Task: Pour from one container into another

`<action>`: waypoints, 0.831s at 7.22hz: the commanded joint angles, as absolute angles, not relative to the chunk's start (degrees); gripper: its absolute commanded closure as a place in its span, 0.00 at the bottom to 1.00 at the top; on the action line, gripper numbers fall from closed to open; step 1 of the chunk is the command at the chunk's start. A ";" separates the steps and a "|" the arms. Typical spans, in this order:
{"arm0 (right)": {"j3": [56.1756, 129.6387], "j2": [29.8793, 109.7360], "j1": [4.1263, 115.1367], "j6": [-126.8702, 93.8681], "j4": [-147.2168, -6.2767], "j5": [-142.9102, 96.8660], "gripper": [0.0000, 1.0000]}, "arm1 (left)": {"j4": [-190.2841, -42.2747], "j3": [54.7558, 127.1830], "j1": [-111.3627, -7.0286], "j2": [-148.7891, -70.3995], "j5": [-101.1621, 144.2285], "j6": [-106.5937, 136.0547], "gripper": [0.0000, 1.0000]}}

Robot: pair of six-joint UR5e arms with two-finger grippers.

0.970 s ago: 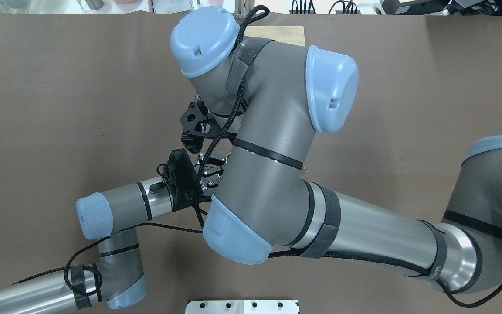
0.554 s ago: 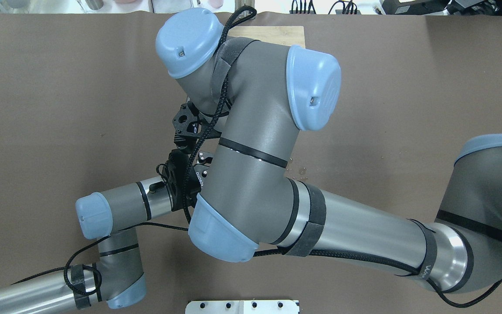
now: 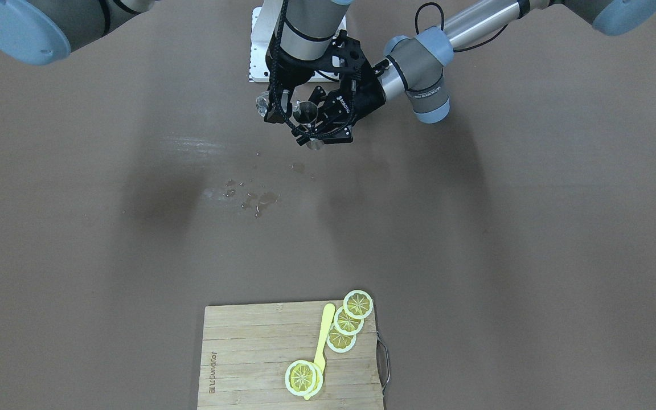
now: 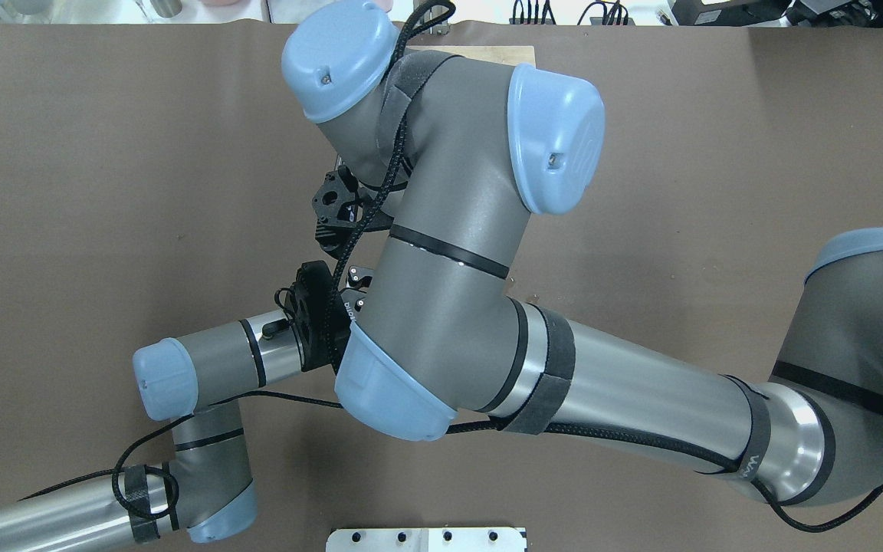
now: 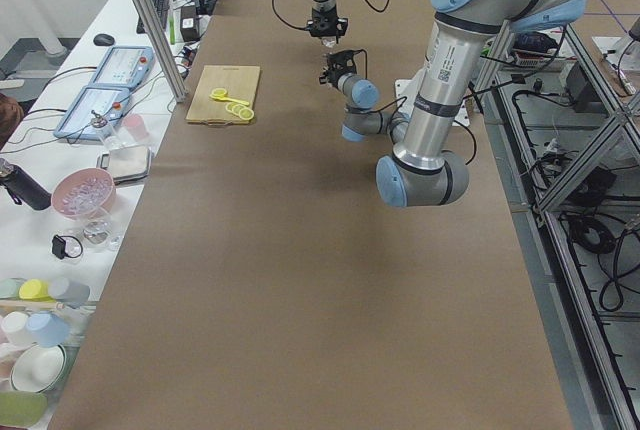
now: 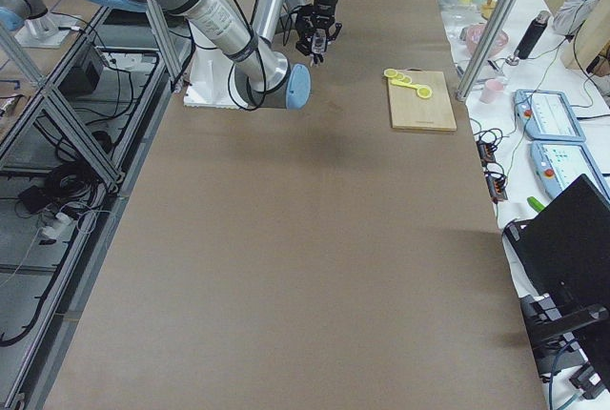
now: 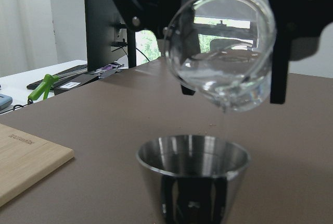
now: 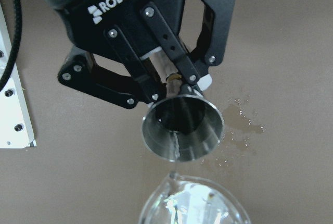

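While right pincer [image 7: 229, 86] grips glass cup [image 7: 221, 52], left pincer [image 8: 176, 84] clamps jigger [image 8: 182, 125].

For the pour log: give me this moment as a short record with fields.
left claw: shut on the metal cup at its waist, mouth up
right claw: shut on the glass, tipped above the metal cup
pour: thin stream runs from the glass into the metal cup
table: wet patches near the pour
board: holds lemon slices, far side of table
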State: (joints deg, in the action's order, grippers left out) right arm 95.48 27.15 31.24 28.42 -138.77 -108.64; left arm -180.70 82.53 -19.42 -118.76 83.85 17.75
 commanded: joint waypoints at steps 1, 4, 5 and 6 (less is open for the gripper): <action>94.32 26.37 31.38 28.56 -138.78 -108.63 1.00 | -180.70 82.53 -19.34 -118.83 83.85 17.75 1.00; 92.55 25.14 31.38 28.56 -138.69 -108.63 1.00 | -180.79 82.62 -19.34 -118.83 83.85 17.75 1.00; 92.46 25.14 31.38 28.56 -138.69 -108.55 1.00 | -180.79 82.53 -19.34 -118.83 83.85 17.75 1.00; 92.46 25.14 31.38 28.56 -138.69 -108.54 1.00 | -180.79 82.53 -19.34 -118.74 83.85 17.75 1.00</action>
